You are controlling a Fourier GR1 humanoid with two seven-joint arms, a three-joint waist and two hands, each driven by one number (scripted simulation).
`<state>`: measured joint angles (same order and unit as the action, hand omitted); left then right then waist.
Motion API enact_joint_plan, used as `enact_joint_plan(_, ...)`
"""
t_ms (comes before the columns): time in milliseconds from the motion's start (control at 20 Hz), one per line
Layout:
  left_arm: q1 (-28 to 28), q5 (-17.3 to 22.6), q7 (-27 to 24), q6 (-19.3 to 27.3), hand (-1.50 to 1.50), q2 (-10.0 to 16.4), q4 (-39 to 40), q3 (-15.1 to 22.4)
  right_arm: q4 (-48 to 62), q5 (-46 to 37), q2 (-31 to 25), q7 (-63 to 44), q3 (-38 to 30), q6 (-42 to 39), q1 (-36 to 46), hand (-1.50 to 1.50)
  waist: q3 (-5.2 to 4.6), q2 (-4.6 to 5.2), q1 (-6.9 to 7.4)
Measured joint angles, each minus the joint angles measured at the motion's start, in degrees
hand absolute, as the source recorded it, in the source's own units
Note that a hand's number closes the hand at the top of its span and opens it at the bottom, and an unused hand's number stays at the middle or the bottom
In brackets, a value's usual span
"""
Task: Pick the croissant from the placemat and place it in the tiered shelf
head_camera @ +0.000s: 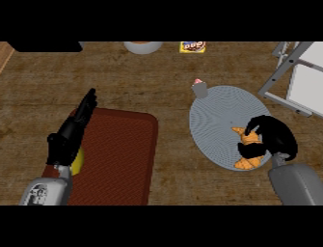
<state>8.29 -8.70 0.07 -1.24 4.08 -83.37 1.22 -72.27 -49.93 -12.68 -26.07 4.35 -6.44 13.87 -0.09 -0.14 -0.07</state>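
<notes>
Rust-red mat [121,149] lies on the wooden counter [171,178], well left of the grey oval placemat [217,116]. The left hand [68,137] hangs over the mat's left side, fingers straight and released. A yellow object [79,163] is partly hidden beneath its wrist. Far beyond the placemat's upper-left end sit a pale bowl [144,47] and a yellow packet [192,46]. A small grey item [200,89] with a pink top stands at the placemat's upper-left rim. The croissant [247,150] lies on the placemat's lower-right part. The right hand [272,136] is curled round it, covering its upper side. The tiered shelf [310,79] stands just right of the placemat, its frame close to the rim.
</notes>
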Motion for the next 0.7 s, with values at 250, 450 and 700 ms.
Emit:
enact_joint_plan(250, -0.09, -0.04, 0.47, 0.35, 0.0, 0.0, -0.03, -0.27, -3.71, 2.38, -9.47, 22.44, 6.68, -6.97, -4.39, 1.5, 0.22, -0.38, -0.84)
enact_joint_plan(450, -0.23, 0.02, 0.76, 0.58, 0.0, 0.16, -0.15, -0.68, -7.36, 4.42, -18.17, 40.56, 10.28, -10.24, -7.5, 1.5, 0.36, -0.71, -1.98)
enact_joint_plan(700, -0.73, 0.24, 1.21, 1.1, 0.0, 0.43, -0.54, -1.56, -9.39, 13.87, -28.24, 63.29, 6.53, -13.59, -12.04, 1.5, 0.42, -0.67, -3.65)
